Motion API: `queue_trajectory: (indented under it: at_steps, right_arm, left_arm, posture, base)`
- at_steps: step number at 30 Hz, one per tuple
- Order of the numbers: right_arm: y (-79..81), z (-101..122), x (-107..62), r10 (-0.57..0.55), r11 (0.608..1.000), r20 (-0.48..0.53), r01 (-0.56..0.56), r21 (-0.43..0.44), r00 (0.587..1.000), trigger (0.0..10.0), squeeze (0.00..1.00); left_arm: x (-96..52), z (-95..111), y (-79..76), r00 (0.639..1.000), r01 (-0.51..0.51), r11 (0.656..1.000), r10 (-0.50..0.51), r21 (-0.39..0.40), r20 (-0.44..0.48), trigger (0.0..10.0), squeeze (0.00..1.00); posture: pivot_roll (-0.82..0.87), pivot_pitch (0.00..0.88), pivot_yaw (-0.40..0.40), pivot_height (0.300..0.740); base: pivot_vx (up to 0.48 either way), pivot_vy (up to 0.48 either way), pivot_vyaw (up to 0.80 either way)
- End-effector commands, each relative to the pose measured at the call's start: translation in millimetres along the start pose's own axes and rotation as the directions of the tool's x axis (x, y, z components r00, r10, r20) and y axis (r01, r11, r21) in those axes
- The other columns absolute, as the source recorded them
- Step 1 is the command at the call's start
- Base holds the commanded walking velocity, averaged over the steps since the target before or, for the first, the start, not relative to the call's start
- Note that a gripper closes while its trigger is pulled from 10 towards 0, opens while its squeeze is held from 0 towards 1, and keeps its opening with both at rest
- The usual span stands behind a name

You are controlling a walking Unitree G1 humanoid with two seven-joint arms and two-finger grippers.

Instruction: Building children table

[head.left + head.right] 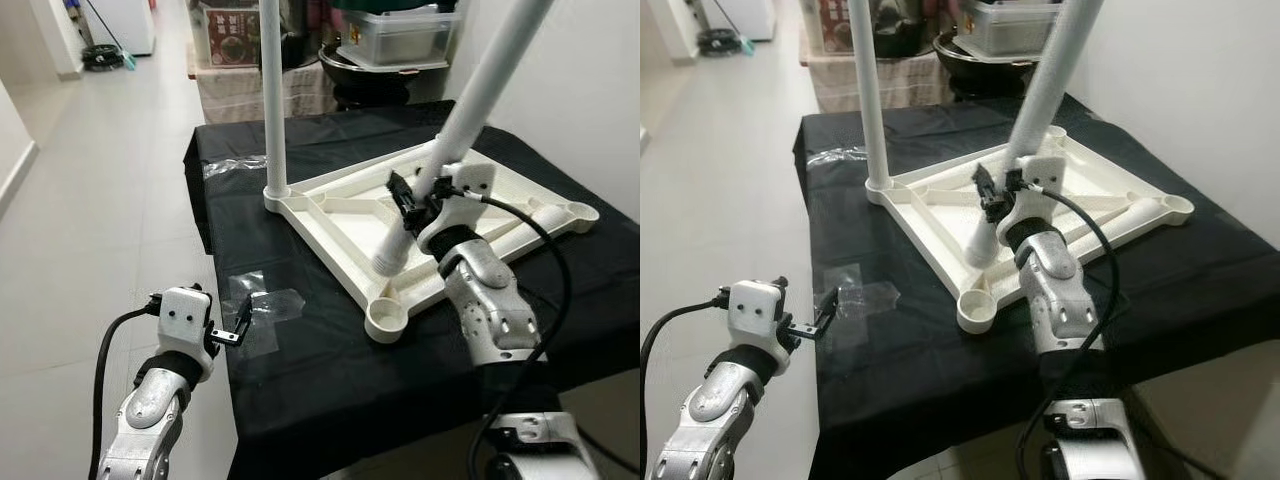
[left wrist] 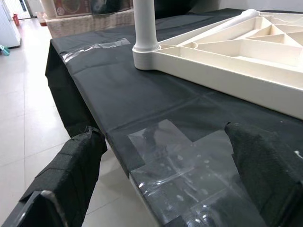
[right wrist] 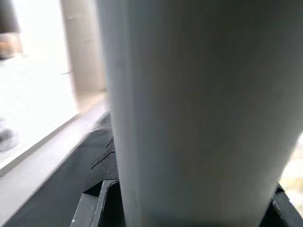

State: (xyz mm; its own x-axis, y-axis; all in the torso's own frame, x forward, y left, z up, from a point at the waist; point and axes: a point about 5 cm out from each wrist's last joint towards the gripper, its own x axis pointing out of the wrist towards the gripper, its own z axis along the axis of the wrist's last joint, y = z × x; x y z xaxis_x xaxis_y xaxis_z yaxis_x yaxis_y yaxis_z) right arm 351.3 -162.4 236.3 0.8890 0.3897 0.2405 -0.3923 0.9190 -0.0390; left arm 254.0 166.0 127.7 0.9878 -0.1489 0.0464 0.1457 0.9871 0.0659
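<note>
Tabletop [image 1: 340, 215]: upside down on the black cloth [image 1: 300, 380], underside ribs up.
Right gripper [image 1: 418, 203]: clamped on a tilted leg [image 1: 470, 100], low end over the top, not socketed.
Left gripper [image 1: 232, 330]: fingers apart, holding nothing, at the cloth's left edge by clear tape [image 1: 262, 303].
Done: one leg [image 1: 273, 100] upright in its left corner.
Left: near socket [image 1: 386, 320] unfilled; seating the held leg, likely more.

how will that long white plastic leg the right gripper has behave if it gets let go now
The long white plastic table leg looks stiff and probably light. The right gripper is shut on it while it leans steeply, its lower end resting over the upturned cream tabletop, apparently not socketed, so it would likely topple. Being round, it may roll.
</note>
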Motion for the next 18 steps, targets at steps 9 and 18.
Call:
queue_trajectory:
  at_steps: [9, 18]
  right_arm:
    - [-3.0, 18.2, -7.6, 0.342, 0.937, -0.013, -0.342, -0.071, 0.940, 10.0, 0.00]
    - [-17.1, -22.5, -25.8, 0.487, 0.871, -0.148, -0.491, 0.009, 0.861, 10.0, 0.00]
  left_arm:
    - [-2.7, -5.6, 2.1, 1.000, -0.002, 1.000, 0.002, 0.011, -0.030, 10.0, 0.00]
    - [-3.1, -5.3, 3.9, 1.000, 0.001, 1.000, -0.001, 0.006, -0.029, 10.0, 0.00]
  posture:
    - [0.06, 0.000, -0.072, 0.740]
    - [0.06, 0.000, -0.070, 0.740]
  base:
    - [0.000, 0.000, 0.00]
    - [0.000, 0.000, 0.00]
